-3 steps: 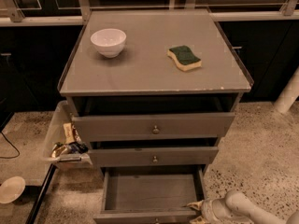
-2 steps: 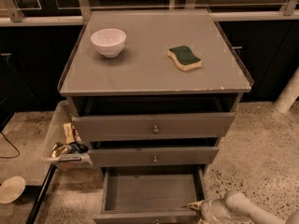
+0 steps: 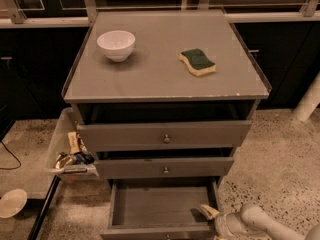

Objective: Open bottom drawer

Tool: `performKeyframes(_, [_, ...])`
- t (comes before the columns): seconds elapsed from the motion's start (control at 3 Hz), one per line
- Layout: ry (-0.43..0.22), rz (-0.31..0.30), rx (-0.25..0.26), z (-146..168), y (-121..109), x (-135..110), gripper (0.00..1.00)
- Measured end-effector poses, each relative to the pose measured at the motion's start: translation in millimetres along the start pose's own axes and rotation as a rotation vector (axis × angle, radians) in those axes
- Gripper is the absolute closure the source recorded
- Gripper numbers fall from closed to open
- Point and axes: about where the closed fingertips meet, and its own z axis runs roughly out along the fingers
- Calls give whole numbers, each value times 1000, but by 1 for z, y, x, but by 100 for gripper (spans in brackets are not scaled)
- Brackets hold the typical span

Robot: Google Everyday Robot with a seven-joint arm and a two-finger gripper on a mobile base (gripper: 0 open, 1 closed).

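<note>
The bottom drawer [image 3: 160, 205] of the grey cabinet stands pulled far out at the lower edge of the camera view, showing its plain grey inside. Its front [image 3: 155, 232] is mostly cut off by the frame edge and its knob barely shows. My gripper [image 3: 209, 212] reaches in from the lower right on a white arm [image 3: 260, 224] and sits at the drawer's right front corner, just over its rim. The middle drawer [image 3: 165, 168] and top drawer [image 3: 164, 135] are each pulled out slightly.
On the cabinet top [image 3: 165, 79] stand a white bowl [image 3: 116, 45] and a green-and-yellow sponge [image 3: 198, 62]. A clear bin of snack packets [image 3: 70, 153] hangs at the cabinet's left. A white plate [image 3: 12, 203] lies on the floor at left. A white post [image 3: 308, 100] stands at right.
</note>
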Motion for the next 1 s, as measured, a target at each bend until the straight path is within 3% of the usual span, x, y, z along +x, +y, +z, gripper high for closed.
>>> performKeyframes(0.33, [6,6,-6,-3,-3,-2,0])
performKeyframes(1.0, [88,-30,12,-58,-30,-22,0])
